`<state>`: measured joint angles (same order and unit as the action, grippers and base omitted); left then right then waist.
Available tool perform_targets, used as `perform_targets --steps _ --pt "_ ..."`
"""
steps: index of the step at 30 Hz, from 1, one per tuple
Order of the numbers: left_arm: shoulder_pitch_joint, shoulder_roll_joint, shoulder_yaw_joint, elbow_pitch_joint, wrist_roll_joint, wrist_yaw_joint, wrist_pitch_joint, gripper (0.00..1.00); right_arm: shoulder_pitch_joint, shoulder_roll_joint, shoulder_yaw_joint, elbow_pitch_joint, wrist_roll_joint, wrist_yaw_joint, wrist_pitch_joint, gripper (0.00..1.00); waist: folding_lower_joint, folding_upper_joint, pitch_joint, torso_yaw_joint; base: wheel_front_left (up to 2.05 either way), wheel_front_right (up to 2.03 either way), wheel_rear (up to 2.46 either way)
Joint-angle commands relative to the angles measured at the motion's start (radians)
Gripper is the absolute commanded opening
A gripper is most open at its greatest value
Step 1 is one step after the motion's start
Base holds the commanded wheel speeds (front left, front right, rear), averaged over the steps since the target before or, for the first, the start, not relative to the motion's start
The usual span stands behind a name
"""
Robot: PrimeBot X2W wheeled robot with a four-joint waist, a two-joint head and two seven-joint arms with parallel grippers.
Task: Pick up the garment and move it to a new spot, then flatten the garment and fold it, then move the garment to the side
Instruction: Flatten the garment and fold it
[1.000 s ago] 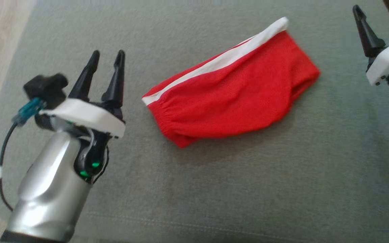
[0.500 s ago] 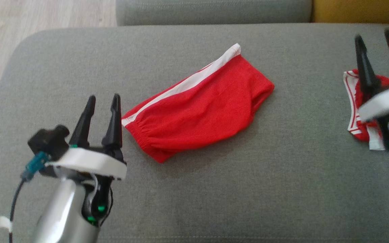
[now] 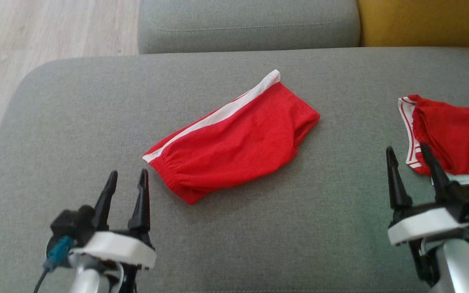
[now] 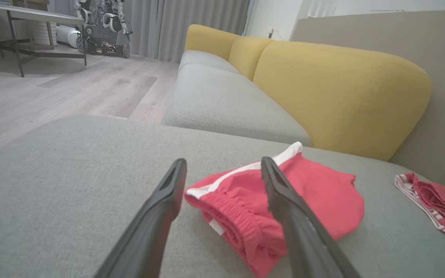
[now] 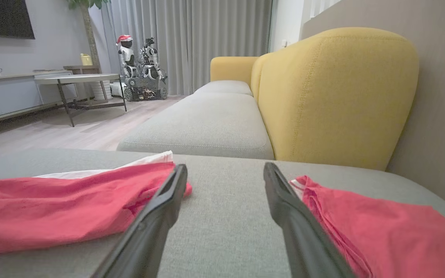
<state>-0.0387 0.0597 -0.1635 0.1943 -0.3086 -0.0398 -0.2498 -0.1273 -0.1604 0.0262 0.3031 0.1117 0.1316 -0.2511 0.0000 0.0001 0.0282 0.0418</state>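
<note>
From my station I see the garment (image 3: 234, 134), a pair of red shorts with a white stripe (image 3: 218, 116) along its far edge, lying near the middle of the grey cushion (image 3: 259, 228). It sits on a diagonal, with the gathered waistband (image 3: 173, 179) at the near-left end and the leg end pointing far-right. It looks doubled over on itself and fairly flat, so I judge the folding is largely done and what remains is carrying it to the side. I hold that loosely, because a second red garment (image 3: 454, 138) with white trim lies well apart at the right edge and could mark where finished pieces go. The left gripper (image 3: 128, 172) hovers near-left, just beside the waistband but not touching it, jaws parted and empty. In the left wrist view the waistband sits straight ahead between the fingers (image 4: 164, 204), which reads to me as a lineup for pinching that thicker end. The right gripper (image 3: 406, 147) hangs near-right, also spread and holding nothing, its fingers aimed at the bare cushion between the two red pieces, close to the second one's trim. Beyond the cushion are another grey seat (image 3: 246, 24), a yellow backrest (image 3: 421, 20) and wooden floor (image 3: 35, 32).
</note>
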Motion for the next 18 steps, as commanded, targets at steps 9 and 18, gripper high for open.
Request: perform_targets --steps 9,18 --pt "0.010 -0.009 0.048 -0.050 0.023 -0.016 -0.012 1.00 0.021 0.046 -0.013 -0.052 0.037 -0.001 0.053 1.00 0.0000 -0.0001 -0.003 0.016 0.00 0.00 0.00" --pt "-0.024 -0.009 0.006 -0.035 0.011 -0.019 -0.012 1.00 -0.077 0.092 -0.005 0.019 0.404 -0.001 0.286 1.00 0.0000 -0.0001 0.052 0.084 0.00 0.00 0.00"
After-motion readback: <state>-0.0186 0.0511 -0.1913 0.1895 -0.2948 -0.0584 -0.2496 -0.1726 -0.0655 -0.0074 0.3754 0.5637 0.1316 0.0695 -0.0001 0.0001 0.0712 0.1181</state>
